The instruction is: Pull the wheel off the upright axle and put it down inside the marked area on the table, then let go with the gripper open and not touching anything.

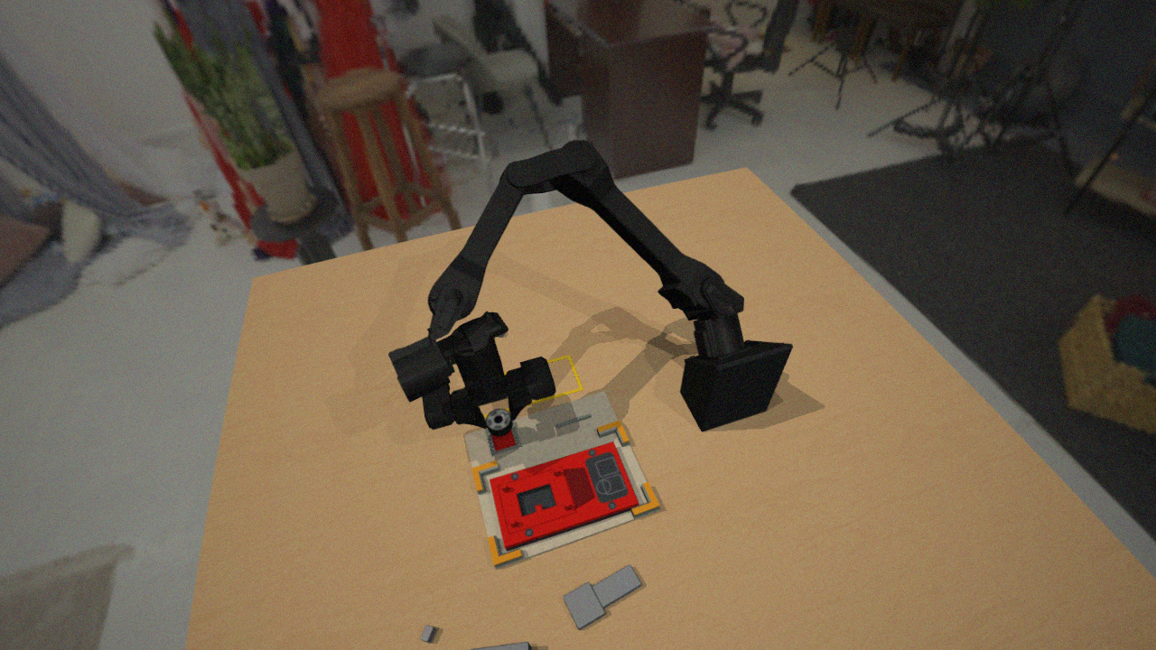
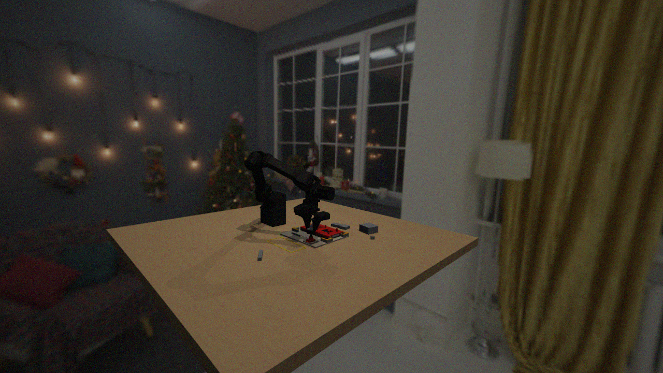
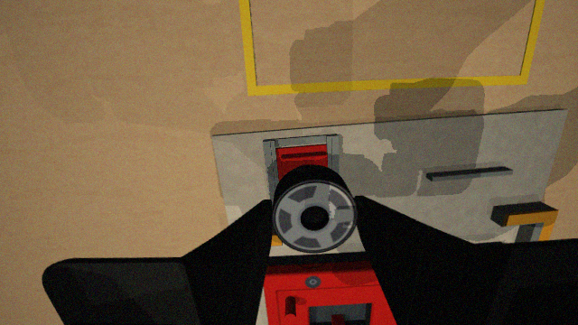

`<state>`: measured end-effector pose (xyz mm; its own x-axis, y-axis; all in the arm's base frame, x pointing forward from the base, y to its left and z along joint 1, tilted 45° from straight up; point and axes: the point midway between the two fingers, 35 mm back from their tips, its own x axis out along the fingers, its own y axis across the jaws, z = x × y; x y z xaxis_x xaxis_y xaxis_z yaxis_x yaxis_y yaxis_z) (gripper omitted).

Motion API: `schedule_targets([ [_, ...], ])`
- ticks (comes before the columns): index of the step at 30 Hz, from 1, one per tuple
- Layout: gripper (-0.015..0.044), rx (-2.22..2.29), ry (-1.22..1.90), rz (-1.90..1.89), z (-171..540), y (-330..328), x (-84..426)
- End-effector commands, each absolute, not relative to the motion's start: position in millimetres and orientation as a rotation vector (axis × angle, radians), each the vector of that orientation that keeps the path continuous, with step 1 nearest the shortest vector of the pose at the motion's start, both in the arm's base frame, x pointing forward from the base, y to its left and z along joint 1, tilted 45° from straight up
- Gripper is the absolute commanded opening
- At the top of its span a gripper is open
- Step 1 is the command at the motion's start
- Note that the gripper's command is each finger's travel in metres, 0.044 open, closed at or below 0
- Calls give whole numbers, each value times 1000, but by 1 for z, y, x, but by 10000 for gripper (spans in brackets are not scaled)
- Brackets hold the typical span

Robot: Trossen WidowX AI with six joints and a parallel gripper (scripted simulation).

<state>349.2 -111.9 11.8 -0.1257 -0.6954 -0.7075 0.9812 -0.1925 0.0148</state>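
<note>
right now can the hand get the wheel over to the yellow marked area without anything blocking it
Probably yes. The hand is shut on the wheel, and the yellow marked area lies just beyond the grey base plate's edge. Only low, flat plate and bare table show between them in the wrist view.

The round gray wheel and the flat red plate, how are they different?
The round gray wheel is small with a dark hole in its middle; the flat red plate is wide and rectangular with cut-out shapes. The wheel is squeezed between the black hand; the red plate lies untouched. Both are over the gray board.
</note>
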Motion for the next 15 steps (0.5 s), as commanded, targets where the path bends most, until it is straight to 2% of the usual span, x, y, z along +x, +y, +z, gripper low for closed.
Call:
schedule_targets([
  [1, 0, 704, 554, -1646, 16, -107, 352],
  [15, 0, 702, 554, -1645, 20, -104, 352],
])
